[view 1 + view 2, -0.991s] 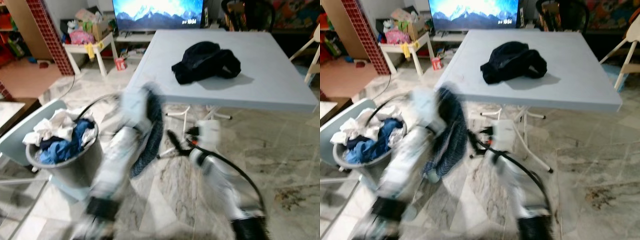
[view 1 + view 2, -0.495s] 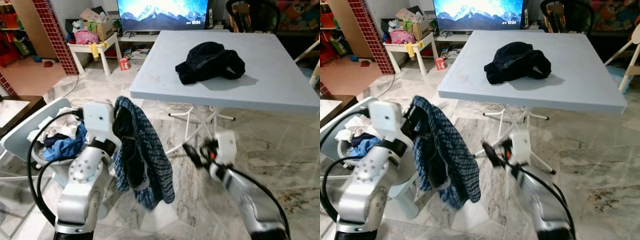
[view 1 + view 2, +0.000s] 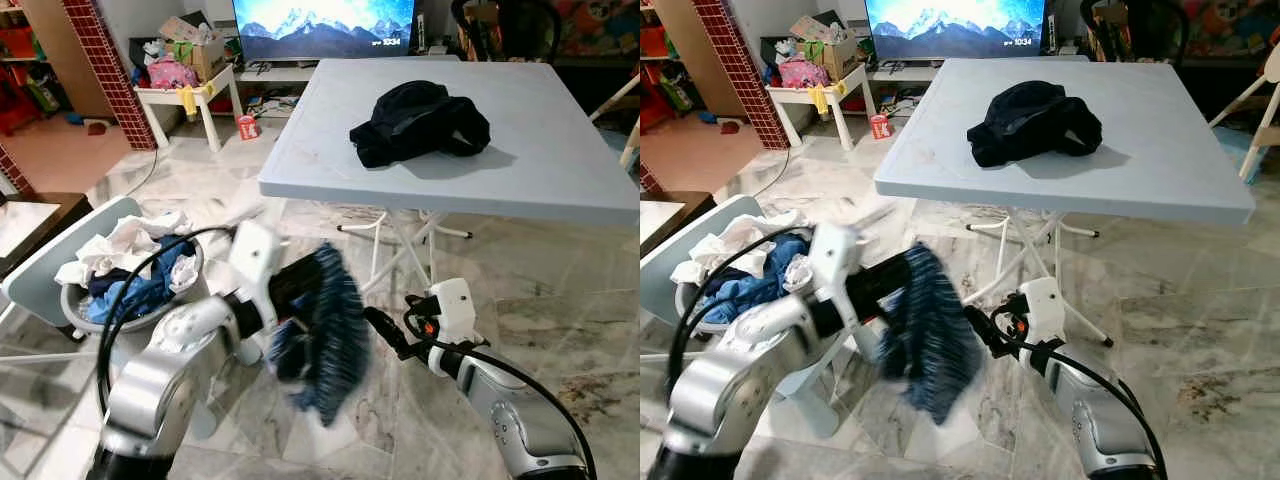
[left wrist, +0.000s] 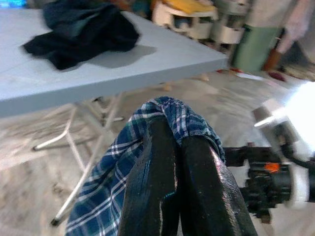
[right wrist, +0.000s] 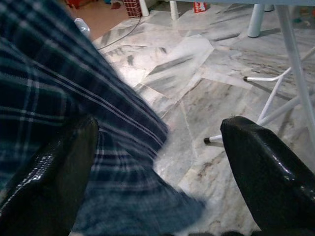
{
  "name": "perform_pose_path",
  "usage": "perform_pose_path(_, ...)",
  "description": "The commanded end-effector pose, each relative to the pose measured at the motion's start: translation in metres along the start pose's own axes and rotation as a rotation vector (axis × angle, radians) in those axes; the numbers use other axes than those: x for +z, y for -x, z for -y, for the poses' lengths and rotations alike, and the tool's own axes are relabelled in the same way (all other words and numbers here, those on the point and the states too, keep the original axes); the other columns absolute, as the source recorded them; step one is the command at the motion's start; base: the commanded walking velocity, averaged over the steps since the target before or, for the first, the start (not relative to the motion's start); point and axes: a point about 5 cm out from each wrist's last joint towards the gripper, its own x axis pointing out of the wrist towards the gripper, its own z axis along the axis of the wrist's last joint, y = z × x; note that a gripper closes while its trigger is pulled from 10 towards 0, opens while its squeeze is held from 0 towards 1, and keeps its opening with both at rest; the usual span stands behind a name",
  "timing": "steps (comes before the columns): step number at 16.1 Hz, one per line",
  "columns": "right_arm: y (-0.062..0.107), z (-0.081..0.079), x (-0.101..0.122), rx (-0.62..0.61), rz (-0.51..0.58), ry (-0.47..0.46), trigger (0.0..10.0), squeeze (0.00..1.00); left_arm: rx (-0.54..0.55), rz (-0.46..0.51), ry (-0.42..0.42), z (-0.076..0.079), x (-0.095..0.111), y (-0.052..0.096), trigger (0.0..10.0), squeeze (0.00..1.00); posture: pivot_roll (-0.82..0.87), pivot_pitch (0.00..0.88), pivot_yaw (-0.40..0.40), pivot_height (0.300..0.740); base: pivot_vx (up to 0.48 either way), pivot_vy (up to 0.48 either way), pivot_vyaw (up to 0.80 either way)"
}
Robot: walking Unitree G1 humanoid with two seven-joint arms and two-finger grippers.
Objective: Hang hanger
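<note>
In the left eye view, the grey folding table (image 3: 560, 190) stands ahead with a dark garment (image 3: 420, 122) heaped on its top. In front of the table and below its near edge, the left gripper (image 3: 300, 300) holds up a blue plaid garment (image 3: 325, 345), which hangs blurred from its fingers. The right gripper (image 3: 385, 328) points at the cloth from just beside it, nearer the table's legs. A laundry basket (image 3: 125, 300) full of clothes sits well off the table's left corner, on a light blue chair.

The right eye view shows the same layout, with the plaid cloth drooping between the two arms, short of the table.

In the left wrist view, the two black fingers (image 4: 197, 182) are pressed together with the plaid cloth draped over their tips, so this gripper is clamped on the garment. The table top lies beyond.

In the right wrist view, the fingers (image 5: 261, 172) stand wide apart with nothing between them; plaid fabric covers one side, close to one finger, and a table leg (image 5: 295, 78) stands beyond.

No hanger or rail can be made out, so the task's thing cannot be placed. The step in hand appears to be passing or spreading the garment. To do it well, the left should steady the swinging cloth first, then the right should close on a clear edge, not a loose fold.
</note>
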Motion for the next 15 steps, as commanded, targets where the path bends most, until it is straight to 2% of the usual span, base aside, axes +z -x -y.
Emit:
perform_pose_path(1, -0.001, -0.004, 0.003, 0.025, 0.005, -0.002, 10.0, 0.0, -0.04, -0.012, -0.002, 0.0, 0.004, -0.001, 10.0, 0.0, -0.05, 0.017, 0.102, 0.74, 0.0, 0.0, 0.0)
perform_pose_path(2, -0.001, -0.007, 0.002, 0.046, 0.002, -0.01, 10.0, 0.0, -0.042, 0.014, -0.009, -0.001, 0.011, -0.004, 10.0, 0.0, -0.05, 0.017, 0.103, 0.74, 0.0, 0.0, 0.0)
perform_pose_path(3, -0.002, -0.019, -0.001, 0.129, -0.017, -0.034, 10.0, 0.0, -0.081, 0.032, -0.012, 0.0, 0.02, -0.008, 10.0, 0.0, -0.05, 0.015, 0.103, 0.74, 0.0, 0.0, 0.0)
perform_pose_path(4, -0.001, -0.024, -0.002, 0.17, -0.03, -0.037, 10.0, 0.0, -0.088, 0.036, -0.026, 0.0, 0.023, -0.01, 10.0, 0.0, -0.05, 0.014, 0.104, 0.74, 0.0, 0.0, 0.0)
perform_pose_path(6, 0.005, -0.027, -0.001, 0.244, -0.04, -0.021, 10.0, 0.0, -0.085, 0.038, -0.041, -0.004, 0.026, -0.015, 10.0, 0.0, -0.06, 0.012, 0.107, 0.74, 0.0, 0.0, 0.0)
perform_pose_path(7, 0.008, -0.023, 0.002, 0.243, -0.035, -0.016, 10.0, 0.0, -0.083, 0.043, -0.046, -0.005, 0.027, -0.016, 10.0, 0.0, -0.06, 0.012, 0.109, 0.74, 0.0, 0.0, 0.0)
perform_pose_path(10, 0.016, 0.021, 0.027, 0.05, 0.039, 0.028, 10.0, 0.0, -0.02, 0.052, -0.051, -0.012, 0.028, -0.017, 10.0, 0.0, -0.06, 0.014, 0.112, 0.74, 0.0, 0.0, 0.0)
perform_pose_path(11, 0.022, 0.032, 0.043, 0.017, 0.102, 0.026, 10.0, 0.0, -0.005, 0.056, -0.053, -0.014, 0.028, -0.018, 10.0, 0.0, -0.07, 0.013, 0.114, 0.74, 0.0, 0.0, 0.0)
perform_pose_path(12, 0.023, 0.033, 0.046, 0.023, 0.112, 0.031, 10.0, 0.0, -0.005, 0.056, -0.054, -0.015, 0.028, -0.018, 10.0, 0.0, -0.07, 0.011, 0.115, 0.74, 0.0, 0.0, 0.0)
perform_pose_path(14, 0.026, 0.02, 0.053, 0.135, 0.147, -0.031, 10.0, 0.0, 0.009, 0.058, -0.058, -0.016, 0.028, -0.021, 10.0, 0.0, -0.07, 0.01, 0.117, 0.74, 0.0, 0.0, 0.0)
perform_pose_path(15, 0.029, -0.002, 0.048, 0.281, 0.123, -0.034, 10.0, 0.0, 0.002, 0.06, -0.058, -0.015, 0.028, -0.022, 10.0, 0.0, -0.07, 0.009, 0.119, 0.74, 0.0, 0.0, 0.0)
